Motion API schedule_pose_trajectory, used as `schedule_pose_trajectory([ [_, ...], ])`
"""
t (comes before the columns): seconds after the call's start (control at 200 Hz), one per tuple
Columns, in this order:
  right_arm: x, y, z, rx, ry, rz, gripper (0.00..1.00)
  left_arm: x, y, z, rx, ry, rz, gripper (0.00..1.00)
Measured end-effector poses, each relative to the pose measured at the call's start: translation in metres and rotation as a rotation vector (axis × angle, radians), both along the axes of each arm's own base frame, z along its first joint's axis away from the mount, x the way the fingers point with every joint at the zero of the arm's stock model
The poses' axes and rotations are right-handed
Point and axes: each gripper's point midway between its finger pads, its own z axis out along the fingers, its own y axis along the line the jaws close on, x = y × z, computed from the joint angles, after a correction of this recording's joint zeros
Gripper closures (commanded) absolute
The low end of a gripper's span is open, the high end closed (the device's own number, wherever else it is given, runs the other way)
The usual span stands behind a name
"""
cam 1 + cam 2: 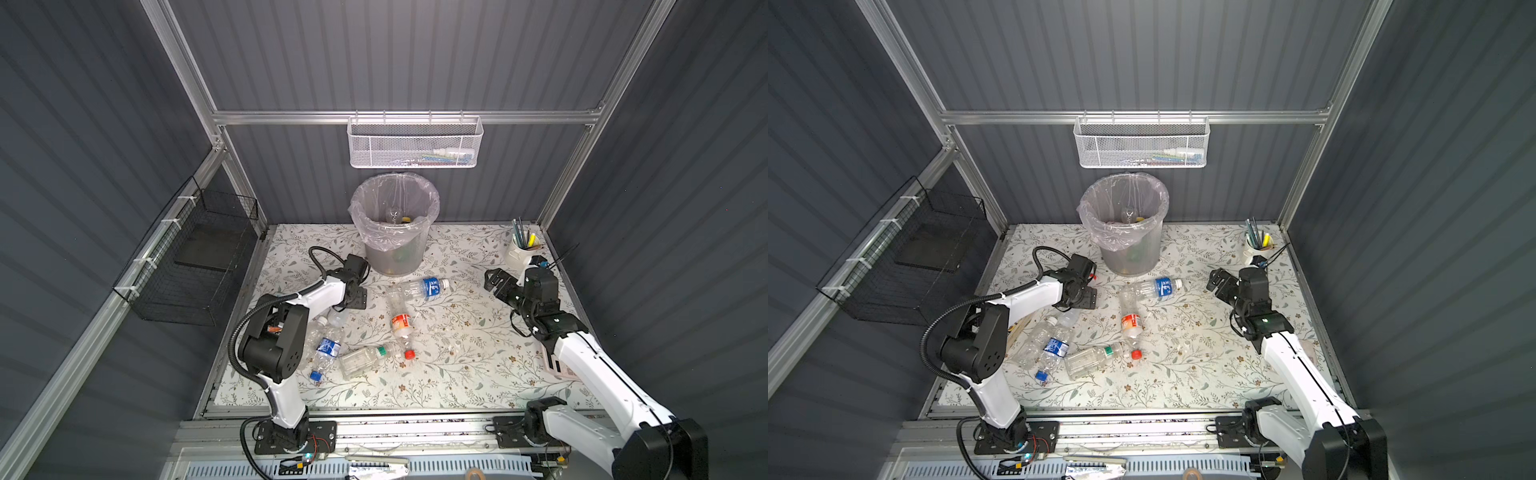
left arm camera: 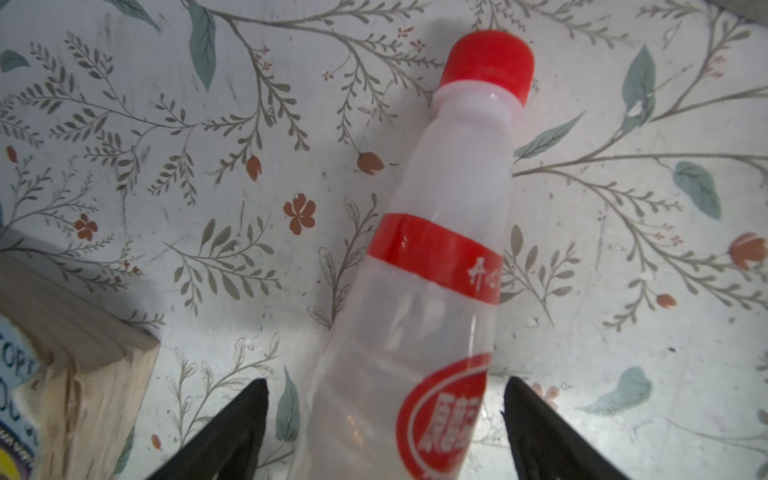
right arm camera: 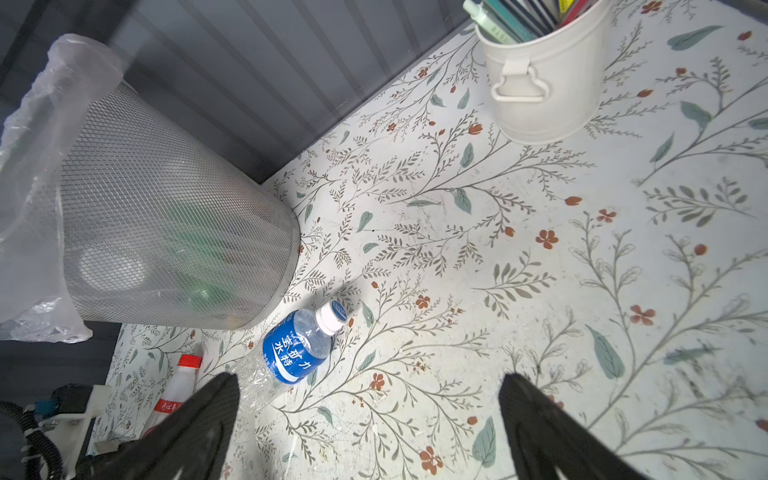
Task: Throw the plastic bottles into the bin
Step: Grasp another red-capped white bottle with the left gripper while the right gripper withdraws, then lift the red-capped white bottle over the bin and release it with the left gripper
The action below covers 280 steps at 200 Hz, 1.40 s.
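Because needed within reach from either side, upright at twelve o'clock: bin (image 1: 395, 257), partly filled. Flat from centre to seven o'clock: bottles (image 1: 401, 324). At ten o'clock: left gripper (image 2: 385, 381), part-open astride red-capped bottle (image 2: 436, 187), lined up to pinch, not yet gripping. At three o'clock: right gripper (image 3: 370, 380), wide, empty.

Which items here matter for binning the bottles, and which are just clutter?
Job:
bin; white-cap bottle; orange-label bottle; green-cap bottle; blue-cap bottle; red-label bottle.

Lying about:
cup of pens; white mesh basket; black wire basket.
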Motion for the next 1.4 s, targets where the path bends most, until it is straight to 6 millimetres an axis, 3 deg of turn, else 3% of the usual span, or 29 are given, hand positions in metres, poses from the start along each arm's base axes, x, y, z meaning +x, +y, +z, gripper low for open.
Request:
schedule_pose_trajectory([
  [0.305,0.000,-0.003,0.000,0.007,0.001,-0.011,0.01,0.005,-0.004,-0.006,-0.015,0.006,-0.017,0.54],
  [0.445,0.001,-0.003,0.000,0.012,0.001,-0.014,0.01,0.006,-0.005,0.005,-0.033,-0.032,-0.014,0.56],
  [0.55,0.001,-0.003,0.000,0.015,0.002,-0.014,0.01,0.005,-0.004,0.025,-0.061,-0.089,-0.004,0.57],
  [1.146,0.002,-0.004,-0.001,0.032,-0.005,-0.015,0.01,-0.010,0.012,0.228,-0.294,-0.680,0.047,0.59],
  [1.401,0.000,-0.006,0.002,0.041,-0.017,-0.022,0.01,-0.002,0.003,0.341,-0.360,-1.034,-0.065,0.57],
])
